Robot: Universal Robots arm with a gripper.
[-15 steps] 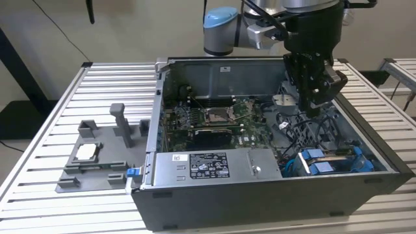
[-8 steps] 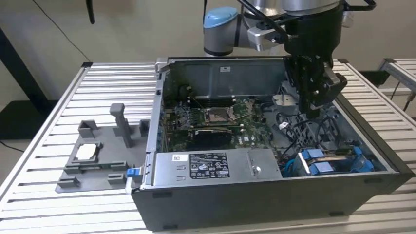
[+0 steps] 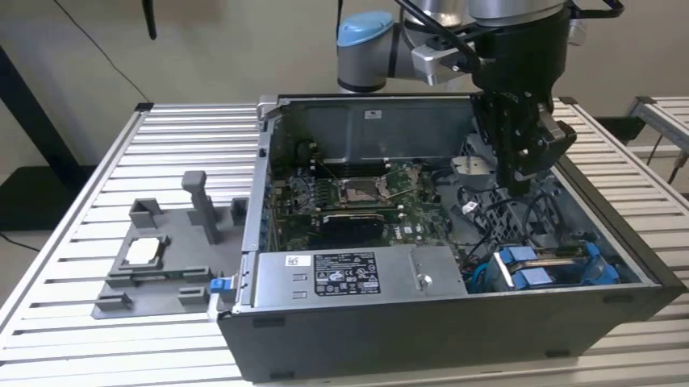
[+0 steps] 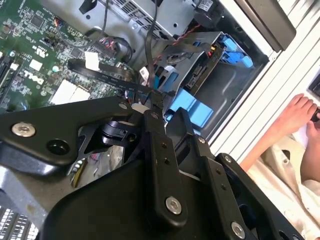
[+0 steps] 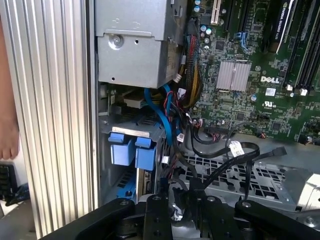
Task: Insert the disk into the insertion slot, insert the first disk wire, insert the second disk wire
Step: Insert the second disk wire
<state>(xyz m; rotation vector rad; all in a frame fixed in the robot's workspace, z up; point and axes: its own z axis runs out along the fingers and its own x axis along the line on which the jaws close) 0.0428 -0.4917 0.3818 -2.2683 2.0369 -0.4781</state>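
Over slatted table (image 3: 64, 242), hand (image 3: 515, 184) hangs inside computer case (image 3: 431, 347).

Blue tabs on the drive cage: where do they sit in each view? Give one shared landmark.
Exterior view: blue tabs in the case corner nearest the camera, toward the exterior view's right.
Second wrist view: blue tabs inside the grey drive cage, close to the slatted table.
First wrist view: blue tabs right beside the slatted table.
Shared landmark: the green motherboard, seen in all three.
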